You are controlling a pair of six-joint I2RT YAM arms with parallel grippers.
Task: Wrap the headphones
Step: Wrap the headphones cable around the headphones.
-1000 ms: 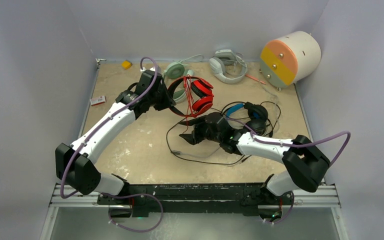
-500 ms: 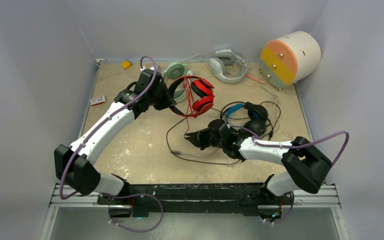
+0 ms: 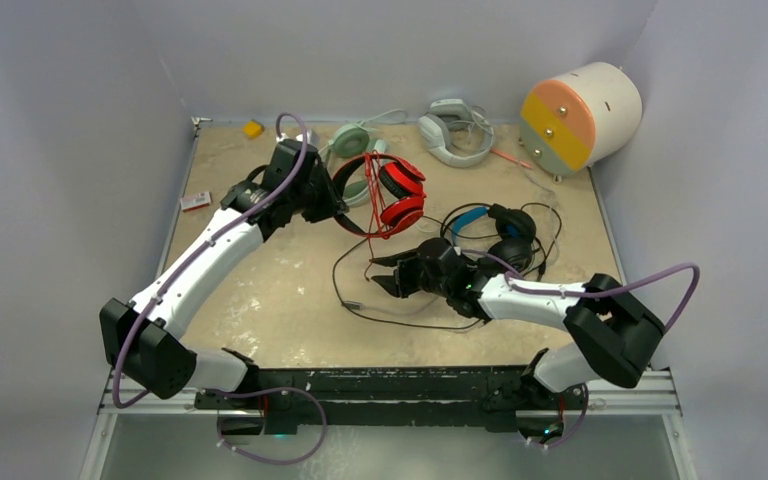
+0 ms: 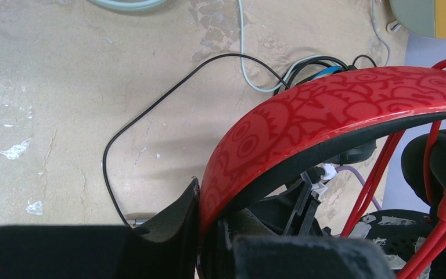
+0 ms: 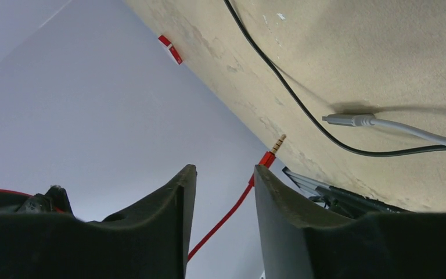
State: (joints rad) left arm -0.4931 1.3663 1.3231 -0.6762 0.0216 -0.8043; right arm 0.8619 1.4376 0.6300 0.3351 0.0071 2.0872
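My left gripper (image 3: 336, 205) is shut on the patterned red headband (image 4: 325, 110) of the red-and-black headphones (image 3: 397, 192) and holds them off the table. Their red cable (image 3: 374, 215) hangs down toward my right gripper (image 3: 384, 274). That gripper is open, its fingers (image 5: 279, 197) a small gap apart. The red cable's plug (image 5: 273, 150) shows just past the fingertips, loose between them. The black headphones with a blue headband (image 3: 495, 226) lie to the right, their black cable (image 3: 400, 318) sprawled on the table. The mint-green headphones (image 3: 349, 141) lie at the back.
A grey-white headset (image 3: 455, 131) lies at the back, next to a white cylinder with an orange and yellow face (image 3: 578, 115). A yellow piece (image 3: 252, 128) and a small red-and-white card (image 3: 196, 201) sit at the left. A grey plug (image 5: 348, 120) lies on the tabletop.
My right gripper's jaws narrowed from wide open, then parted a little again, and it shifted slightly right. The left arm drew the red headphones slightly up.
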